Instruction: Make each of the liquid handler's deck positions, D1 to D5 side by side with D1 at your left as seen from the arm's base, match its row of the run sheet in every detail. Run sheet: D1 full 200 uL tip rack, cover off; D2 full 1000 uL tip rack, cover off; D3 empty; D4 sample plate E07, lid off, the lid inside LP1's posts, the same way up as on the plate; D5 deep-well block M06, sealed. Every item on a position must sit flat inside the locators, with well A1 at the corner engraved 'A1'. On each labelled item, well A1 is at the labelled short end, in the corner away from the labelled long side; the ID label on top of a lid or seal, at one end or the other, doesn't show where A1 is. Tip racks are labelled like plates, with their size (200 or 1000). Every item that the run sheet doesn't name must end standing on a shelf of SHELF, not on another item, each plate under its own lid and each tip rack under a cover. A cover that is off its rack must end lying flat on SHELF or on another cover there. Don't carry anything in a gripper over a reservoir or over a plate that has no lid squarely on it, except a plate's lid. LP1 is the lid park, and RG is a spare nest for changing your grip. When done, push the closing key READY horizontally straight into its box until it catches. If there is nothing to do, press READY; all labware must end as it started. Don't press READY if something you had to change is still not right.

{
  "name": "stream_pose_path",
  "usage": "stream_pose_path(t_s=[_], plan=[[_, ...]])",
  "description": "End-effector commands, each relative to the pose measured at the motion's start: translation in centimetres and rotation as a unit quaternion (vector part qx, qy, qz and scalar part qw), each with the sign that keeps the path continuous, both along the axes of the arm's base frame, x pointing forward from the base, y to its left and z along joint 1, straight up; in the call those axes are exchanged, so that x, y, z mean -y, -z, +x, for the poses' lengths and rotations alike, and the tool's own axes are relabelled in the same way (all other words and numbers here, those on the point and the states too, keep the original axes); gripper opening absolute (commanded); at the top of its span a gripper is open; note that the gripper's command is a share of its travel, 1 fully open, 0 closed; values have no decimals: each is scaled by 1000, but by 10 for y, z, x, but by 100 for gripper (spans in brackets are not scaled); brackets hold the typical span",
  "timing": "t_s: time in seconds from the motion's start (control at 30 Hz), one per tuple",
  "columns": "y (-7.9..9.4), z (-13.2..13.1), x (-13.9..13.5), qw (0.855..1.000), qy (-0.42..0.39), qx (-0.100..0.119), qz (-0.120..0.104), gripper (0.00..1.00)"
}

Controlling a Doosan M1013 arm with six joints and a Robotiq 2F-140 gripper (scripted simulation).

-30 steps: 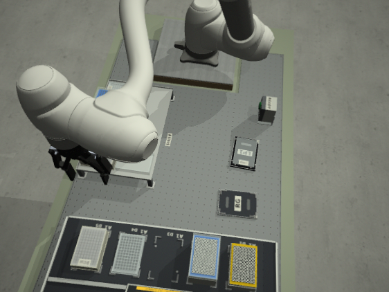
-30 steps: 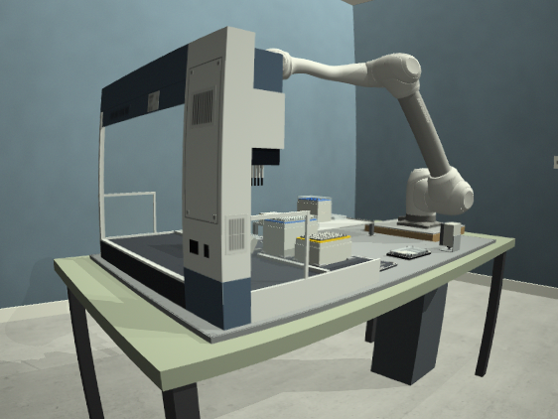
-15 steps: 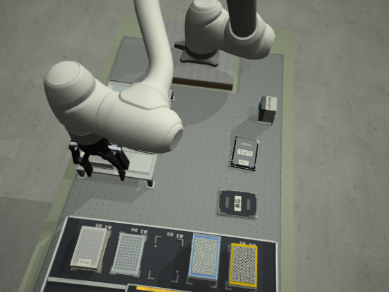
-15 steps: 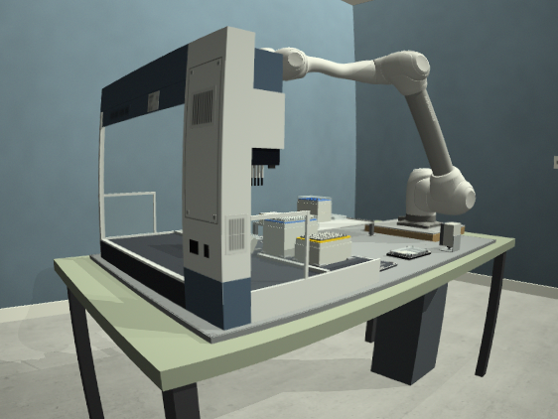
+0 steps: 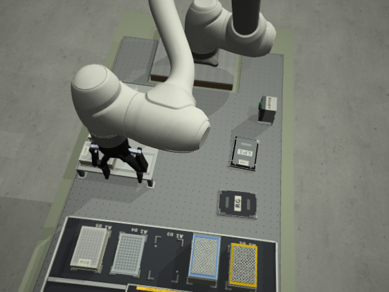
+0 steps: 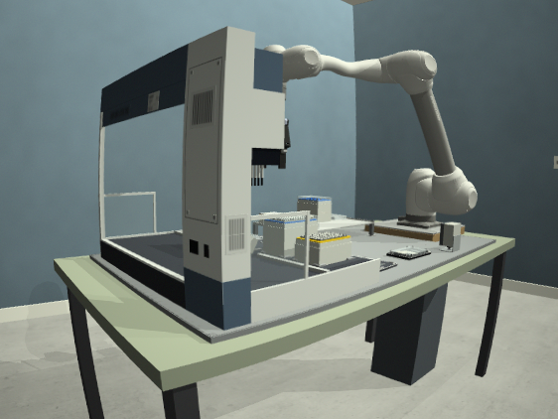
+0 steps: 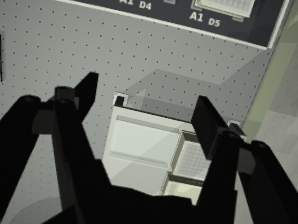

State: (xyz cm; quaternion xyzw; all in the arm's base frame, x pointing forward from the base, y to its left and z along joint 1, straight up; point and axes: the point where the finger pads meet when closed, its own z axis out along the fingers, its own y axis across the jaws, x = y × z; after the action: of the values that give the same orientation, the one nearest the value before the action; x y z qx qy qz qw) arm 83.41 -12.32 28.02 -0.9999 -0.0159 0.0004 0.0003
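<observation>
My gripper [image 5: 123, 177] [image 7: 146, 98] is open and empty. It hangs over SHELF [image 5: 114, 173] [image 7: 120, 99] at the left of the table. On the shelf's top lie a clear flat cover [image 7: 142, 140] and a gridded plate [image 7: 192, 160]. On the deck, D5 holds the sealed deep-well block [image 5: 89, 248], D4 an uncovered plate [image 5: 129, 254], D3 [image 5: 169, 254] is bare, D2 holds the blue-rimmed tip rack [image 5: 205, 256] [image 6: 285, 233], and D1 holds the yellow-rimmed tip rack [image 5: 243, 264] [image 6: 323, 248]. Both racks are uncovered. A lid lies in LP1 [image 5: 244, 153] [image 6: 408, 252].
The RG nest [image 5: 237, 203] lies between LP1 and the deck. The READY box [image 5: 267, 108] [image 6: 451, 234] stands at the right near the arm's base. The liquid handler's tall frame [image 6: 218, 174] hides my gripper in the side view. Another blue-topped rack [image 6: 314, 206] stands behind it.
</observation>
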Motion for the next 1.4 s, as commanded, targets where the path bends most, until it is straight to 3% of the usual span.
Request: stream_pose_path(t_s=[0.0,1.37], plan=[[-1,0,-13,1000,0,1,0,67],[-1,-3,-176,1000,-1,1,0,67]])
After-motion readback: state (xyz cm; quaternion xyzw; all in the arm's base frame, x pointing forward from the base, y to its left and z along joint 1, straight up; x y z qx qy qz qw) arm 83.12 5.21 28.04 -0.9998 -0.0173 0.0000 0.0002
